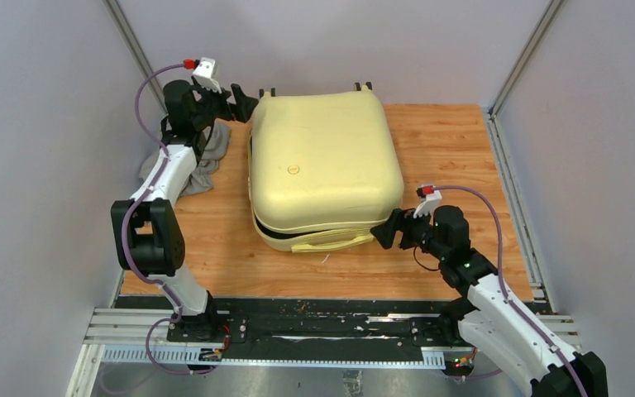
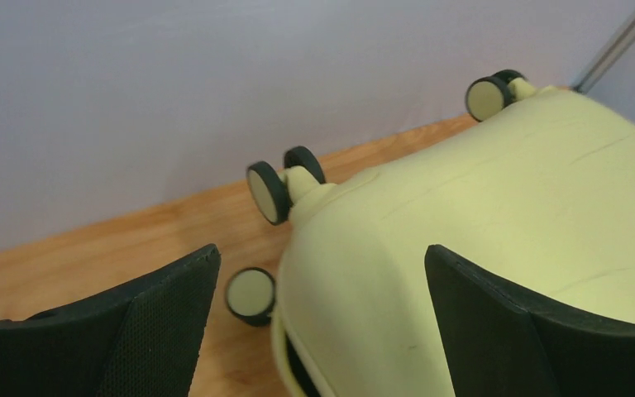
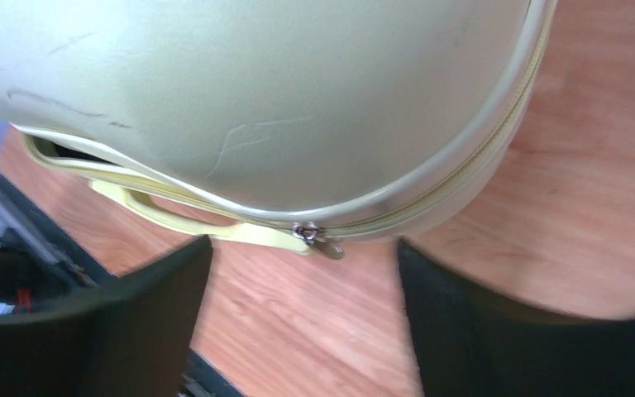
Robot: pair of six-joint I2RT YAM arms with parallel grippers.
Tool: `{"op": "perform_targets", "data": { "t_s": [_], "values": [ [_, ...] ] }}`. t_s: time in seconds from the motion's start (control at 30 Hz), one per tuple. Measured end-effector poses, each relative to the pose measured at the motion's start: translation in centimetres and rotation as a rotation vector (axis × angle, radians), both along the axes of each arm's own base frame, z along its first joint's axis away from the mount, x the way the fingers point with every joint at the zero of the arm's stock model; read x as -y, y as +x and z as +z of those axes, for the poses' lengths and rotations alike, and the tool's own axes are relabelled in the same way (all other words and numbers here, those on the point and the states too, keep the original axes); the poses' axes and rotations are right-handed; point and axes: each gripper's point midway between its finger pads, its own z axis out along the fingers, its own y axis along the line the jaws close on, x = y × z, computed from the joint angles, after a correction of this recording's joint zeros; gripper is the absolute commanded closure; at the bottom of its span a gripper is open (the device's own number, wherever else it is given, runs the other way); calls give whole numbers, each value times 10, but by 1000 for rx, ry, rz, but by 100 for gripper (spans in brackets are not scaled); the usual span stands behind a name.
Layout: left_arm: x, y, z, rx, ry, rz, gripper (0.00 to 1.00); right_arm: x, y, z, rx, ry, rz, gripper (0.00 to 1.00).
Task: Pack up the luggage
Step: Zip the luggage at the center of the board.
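The pale-yellow luggage (image 1: 322, 161) lies flat on the wooden table, lid down but gaping along its near edge, where black lining and the yellow side handle (image 1: 331, 241) show. My left gripper (image 1: 246, 101) is open at the case's far left corner; in the left wrist view its jaws straddle the shell (image 2: 463, 223) near the wheels (image 2: 266, 192). My right gripper (image 1: 383, 230) is open and empty at the near right corner. In the right wrist view the metal zipper pull (image 3: 321, 241) hangs from the luggage (image 3: 256, 91) just ahead of the jaws.
A grey cloth (image 1: 207, 157) lies on the table (image 1: 455, 157) under the left arm, left of the case. Grey walls and metal posts enclose the table on three sides. A black rail (image 1: 314, 322) runs along the near edge.
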Motion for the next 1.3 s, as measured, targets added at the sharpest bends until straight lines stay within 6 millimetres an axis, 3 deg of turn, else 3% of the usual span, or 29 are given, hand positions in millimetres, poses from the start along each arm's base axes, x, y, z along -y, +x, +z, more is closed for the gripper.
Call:
{"op": "perform_targets", "data": {
  "t_s": [0.17,0.33,0.6,0.73,1.0,1.3],
  "values": [
    [-17,2,4,113,258,19,0,7,4,15,21,-16,-42,0],
    [-26,-6,4,171,410,-11,0,15,6,30,50,17,-112,0],
    [-25,-21,-1,185,475,-161,0,23,5,32,42,33,-162,0],
    [-18,-9,-17,118,389,-178,4,24,4,20,-12,1,-166,0],
    [-9,47,-59,-142,-2,-129,5,25,3,13,-64,-32,-167,0],
    [6,58,-68,-308,-354,-116,0,27,-1,11,-79,-40,-167,0]
  ]
}}
